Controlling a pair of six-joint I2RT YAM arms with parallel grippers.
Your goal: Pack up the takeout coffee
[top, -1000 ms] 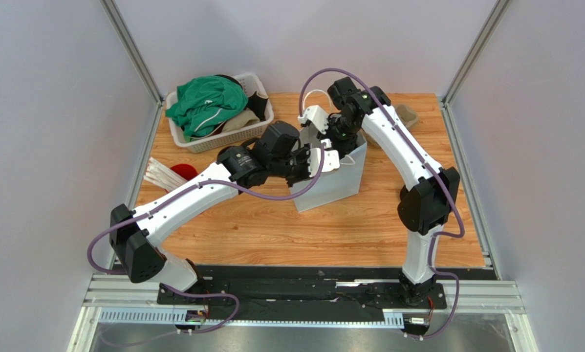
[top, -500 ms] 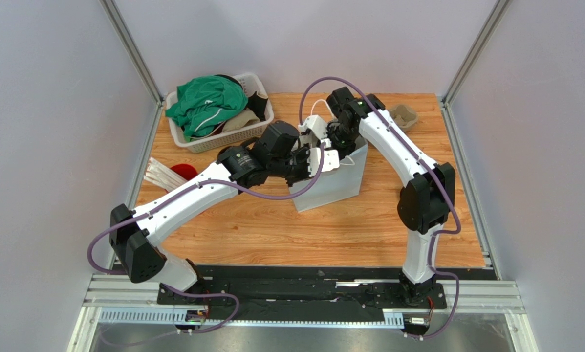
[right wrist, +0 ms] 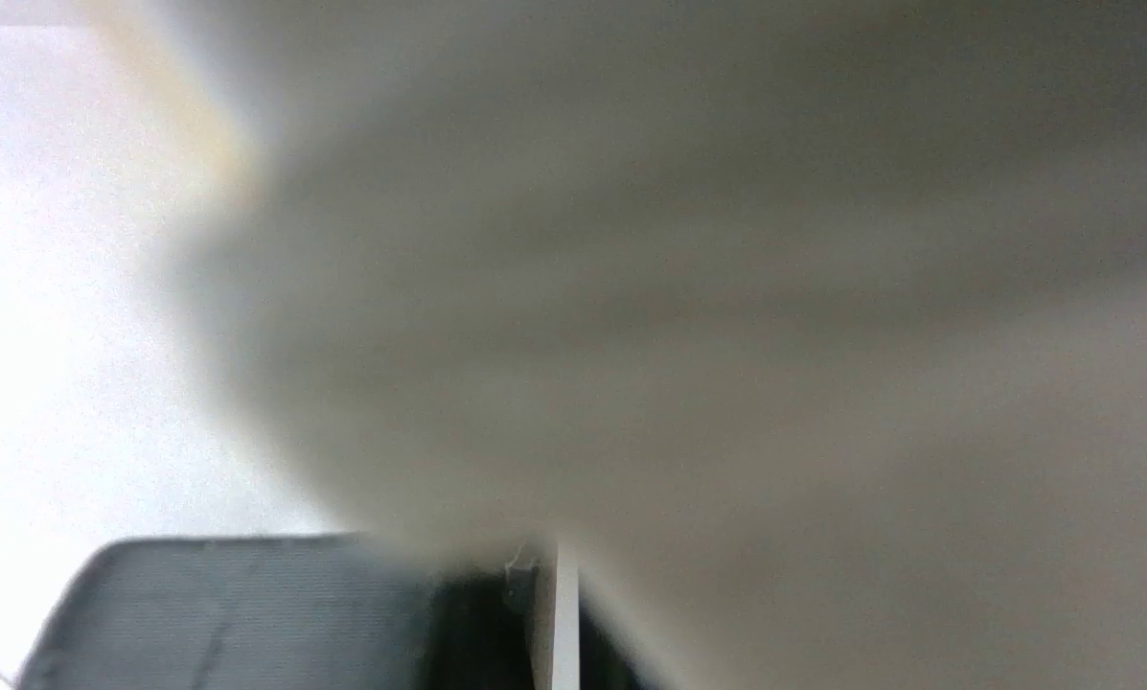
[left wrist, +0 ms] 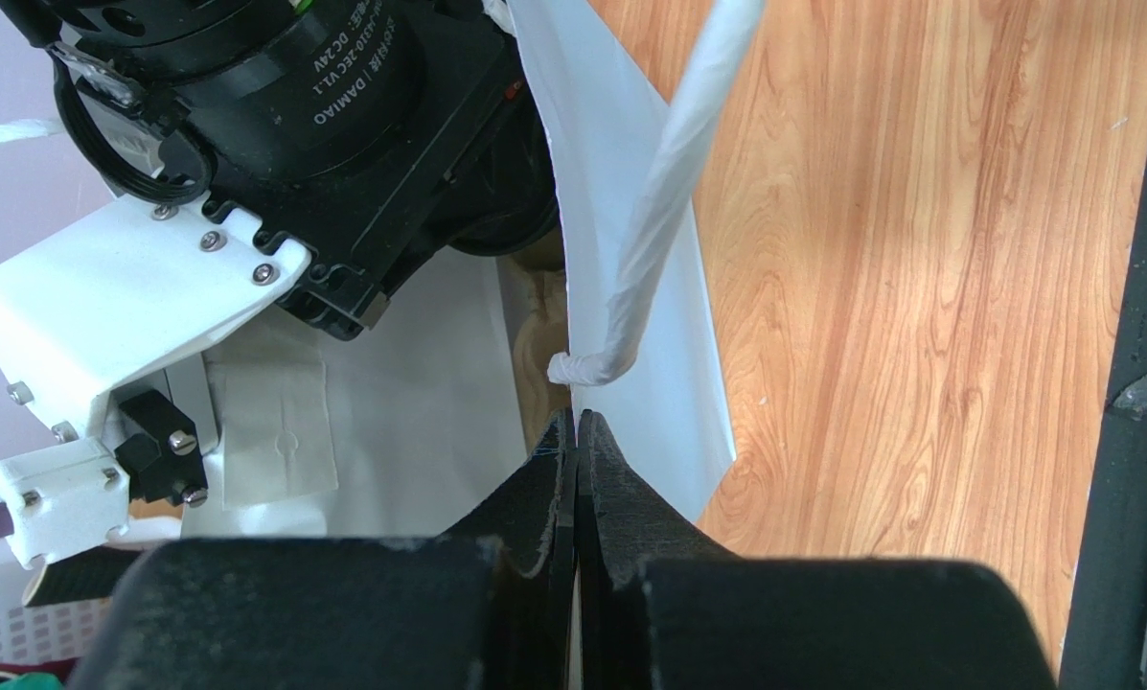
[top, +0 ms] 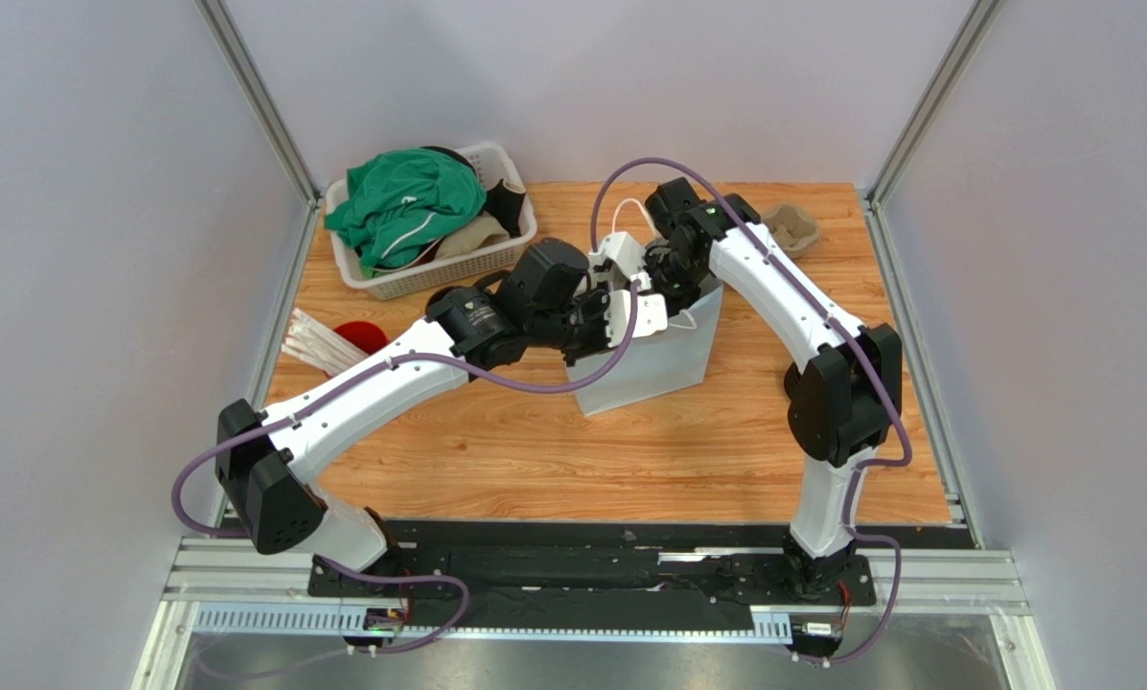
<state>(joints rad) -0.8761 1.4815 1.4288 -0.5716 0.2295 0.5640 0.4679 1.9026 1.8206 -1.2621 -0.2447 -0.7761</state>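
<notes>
Takeout coffee not visible in any view. Left hand [left wrist: 576,431] pinched closed on paper bag [left wrist: 673,410] rim; right hand [right wrist: 553,611] closed, apparently on the brown cup carrier, lowering it inside the bag. Judgement: cup light, crushable, lid may pop; grip mid-wall below lid, gently, upright.

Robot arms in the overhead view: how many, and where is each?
2. The left arm reaches from the near-left base to the white paper bag; the right arm bends from the near-right base to its far side.
</notes>
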